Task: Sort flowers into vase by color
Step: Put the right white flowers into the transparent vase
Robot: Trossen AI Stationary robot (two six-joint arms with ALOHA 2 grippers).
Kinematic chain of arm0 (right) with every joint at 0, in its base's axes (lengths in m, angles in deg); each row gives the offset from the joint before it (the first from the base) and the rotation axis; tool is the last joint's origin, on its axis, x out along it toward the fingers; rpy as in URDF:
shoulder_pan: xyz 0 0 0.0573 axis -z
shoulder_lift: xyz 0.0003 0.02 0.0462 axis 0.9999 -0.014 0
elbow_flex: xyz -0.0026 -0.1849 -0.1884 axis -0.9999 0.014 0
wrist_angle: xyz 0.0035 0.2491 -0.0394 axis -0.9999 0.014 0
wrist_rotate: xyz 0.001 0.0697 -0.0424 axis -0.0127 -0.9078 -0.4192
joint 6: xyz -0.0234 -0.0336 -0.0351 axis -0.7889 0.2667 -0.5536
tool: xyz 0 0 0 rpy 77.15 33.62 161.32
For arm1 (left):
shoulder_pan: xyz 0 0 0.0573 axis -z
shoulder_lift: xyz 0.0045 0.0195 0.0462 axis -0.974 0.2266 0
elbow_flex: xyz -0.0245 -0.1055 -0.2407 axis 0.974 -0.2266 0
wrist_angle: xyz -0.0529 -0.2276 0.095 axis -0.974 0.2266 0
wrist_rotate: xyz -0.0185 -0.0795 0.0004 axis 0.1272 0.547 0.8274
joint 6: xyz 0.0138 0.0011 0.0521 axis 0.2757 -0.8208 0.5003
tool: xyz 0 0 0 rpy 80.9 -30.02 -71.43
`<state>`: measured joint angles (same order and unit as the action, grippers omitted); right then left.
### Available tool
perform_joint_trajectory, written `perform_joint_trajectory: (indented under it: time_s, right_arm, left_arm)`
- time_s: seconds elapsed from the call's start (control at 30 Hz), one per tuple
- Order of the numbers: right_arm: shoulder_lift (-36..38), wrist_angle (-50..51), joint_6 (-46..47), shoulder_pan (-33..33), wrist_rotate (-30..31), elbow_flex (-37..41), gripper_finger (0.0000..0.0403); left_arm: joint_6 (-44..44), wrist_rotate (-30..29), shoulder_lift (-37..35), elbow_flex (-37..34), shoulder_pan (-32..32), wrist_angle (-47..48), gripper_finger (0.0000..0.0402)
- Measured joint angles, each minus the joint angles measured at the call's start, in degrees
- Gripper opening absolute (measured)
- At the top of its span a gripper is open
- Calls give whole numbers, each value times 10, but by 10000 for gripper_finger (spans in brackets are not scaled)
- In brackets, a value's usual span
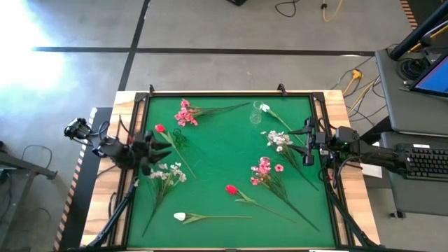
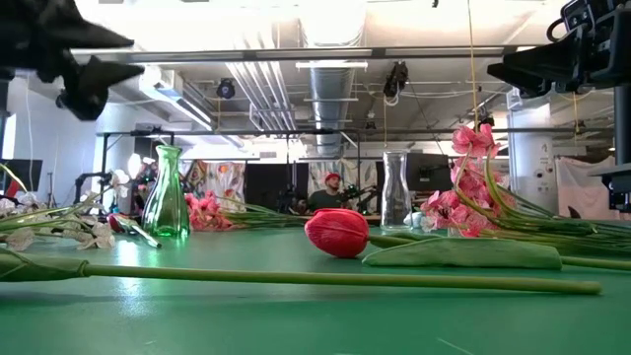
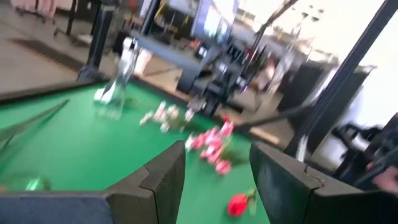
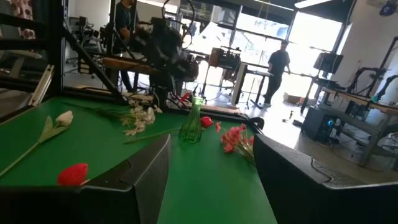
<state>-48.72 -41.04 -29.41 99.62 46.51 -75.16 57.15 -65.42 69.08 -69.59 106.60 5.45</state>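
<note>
**Both arms raised, nothing picked**

Nearest the front edge lie a white bud (image 1: 180,217) and a red tulip (image 1: 231,189). Further in sit pink clusters (image 1: 262,168) and white sprays (image 1: 166,173), then the green vase (image 1: 176,137) and clear vase (image 1: 257,114) — all vases empty, no flower sorted yet.

Left gripper (image 1: 150,155) hovers at the left edge, jaws apart, empty. Right gripper (image 1: 306,145) hovers at the right, jaws apart, empty.

Best bet: descend on a bare stem section, jaws across the stem — not the blossom. White spray lies just beside the left jaws; another white spray (image 1: 278,138) near the right ones.
</note>
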Motion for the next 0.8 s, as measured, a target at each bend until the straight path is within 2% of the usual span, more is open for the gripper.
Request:
perform_joint_trajectory:
  time_s: [0.1, 0.3, 0.5, 0.67, 0.8]
  right_arm:
    - [0, 0, -10, 0, 0, 0, 221]
    - [0, -2, -1, 0, 0, 0, 221]
    - [-2, -2, 200, 0, 45, 0, 221]
    - [-3, -4, 375, 0, 155, 0, 221]
    - [-7, -11, 439, 0, 136, 0, 221]
  left_arm:
    - [17, -1, 0, 0, 0, -23, 168]
    - [136, -8, 0, 0, -1, -23, 168]
    - [156, -8, 0, 0, -1, -62, 168]
    - [154, -7, 0, 0, -1, -87, 168]
    - [142, -3, 0, 0, -1, -92, 168]
